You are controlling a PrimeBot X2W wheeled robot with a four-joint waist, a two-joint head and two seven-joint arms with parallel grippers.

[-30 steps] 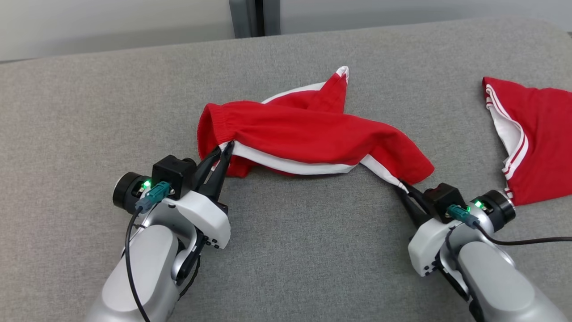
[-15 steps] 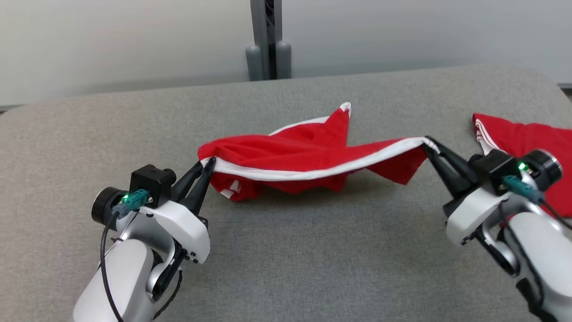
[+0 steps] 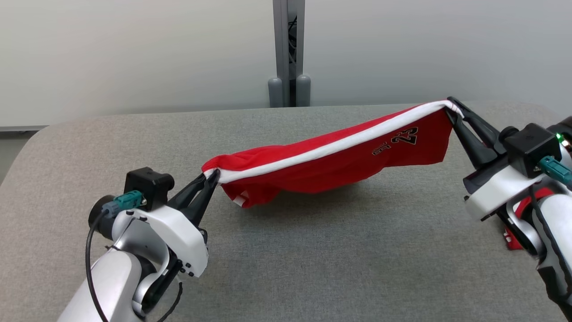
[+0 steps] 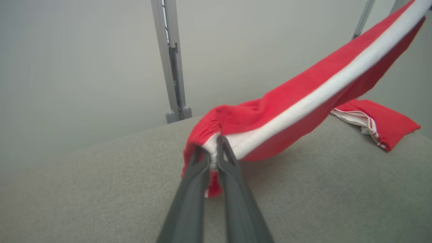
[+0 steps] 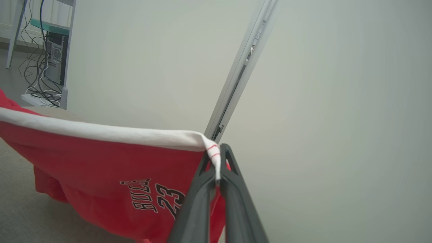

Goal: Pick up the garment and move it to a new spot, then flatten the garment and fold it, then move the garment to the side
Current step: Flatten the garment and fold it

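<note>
The garment (image 3: 339, 163) is a pair of red shorts with a white side stripe and a black "23" print. It hangs stretched between both grippers above the grey table (image 3: 313, 250). My left gripper (image 3: 213, 175) is shut on the elastic waistband end (image 4: 211, 148), held lower at the left. My right gripper (image 3: 451, 105) is shut on the white hem corner (image 5: 213, 153), held higher at the right. The lowest fold of the garment sags close to the table; I cannot tell whether it touches.
A second red and white garment (image 4: 374, 119) lies on the table at the right, partly hidden behind my right arm (image 3: 514, 232). A grey metal post (image 3: 289, 49) stands against the pale wall behind the table.
Both grippers have risen with the garment, the right one much higher, pulling it off the table and taut. The head view has tilted up, showing more wall.
</note>
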